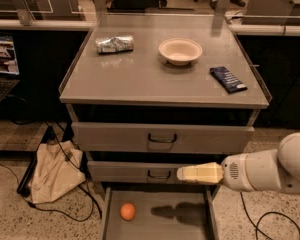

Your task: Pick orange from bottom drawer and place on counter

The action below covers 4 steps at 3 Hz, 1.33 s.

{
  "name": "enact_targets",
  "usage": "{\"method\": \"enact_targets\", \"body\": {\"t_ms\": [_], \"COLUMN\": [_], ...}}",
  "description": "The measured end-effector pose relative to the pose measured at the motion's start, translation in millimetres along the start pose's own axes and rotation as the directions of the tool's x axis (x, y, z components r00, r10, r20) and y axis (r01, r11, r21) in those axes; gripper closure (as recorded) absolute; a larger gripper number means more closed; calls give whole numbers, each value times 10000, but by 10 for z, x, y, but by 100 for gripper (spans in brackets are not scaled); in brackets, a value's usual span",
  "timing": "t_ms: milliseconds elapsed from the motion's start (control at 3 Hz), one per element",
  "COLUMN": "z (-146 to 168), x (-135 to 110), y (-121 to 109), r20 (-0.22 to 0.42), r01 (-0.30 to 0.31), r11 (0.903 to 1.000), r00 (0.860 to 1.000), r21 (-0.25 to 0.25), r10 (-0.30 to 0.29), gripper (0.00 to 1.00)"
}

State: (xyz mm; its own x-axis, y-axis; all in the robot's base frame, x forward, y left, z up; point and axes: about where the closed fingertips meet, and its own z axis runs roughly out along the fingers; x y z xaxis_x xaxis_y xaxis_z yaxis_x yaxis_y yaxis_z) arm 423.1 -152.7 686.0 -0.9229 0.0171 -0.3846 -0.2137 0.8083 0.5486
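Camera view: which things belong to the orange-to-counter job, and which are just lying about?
Job: orange, in the bottom drawer; counter; gripper, above the drawer, right of the orange.

Lying about: silver packet, beige bowl and dark blue packet, all on the counter; tan bag on the floor.

No legible text, even on the gripper (181,174) above the bottom drawer (150,230).
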Motion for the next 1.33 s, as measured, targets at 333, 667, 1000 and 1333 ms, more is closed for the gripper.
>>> {"method": "enact_targets", "body": {"t_ms": [333,667,1000,1333], "z": [447,844,1330,1336], "x": [109,185,326,423], "y": [-151,-266,-381,-362], "r20": [-103,-420,-1237,-1203], "r01": [-308,-432,-650,-705], "r11": [9995,9989,9975,9974], "r00": [9995,9981,9900,9902], "r21": [115,186,268,138], "r10": [309,440,678,716], "gripper": [0,0,0,0]}}
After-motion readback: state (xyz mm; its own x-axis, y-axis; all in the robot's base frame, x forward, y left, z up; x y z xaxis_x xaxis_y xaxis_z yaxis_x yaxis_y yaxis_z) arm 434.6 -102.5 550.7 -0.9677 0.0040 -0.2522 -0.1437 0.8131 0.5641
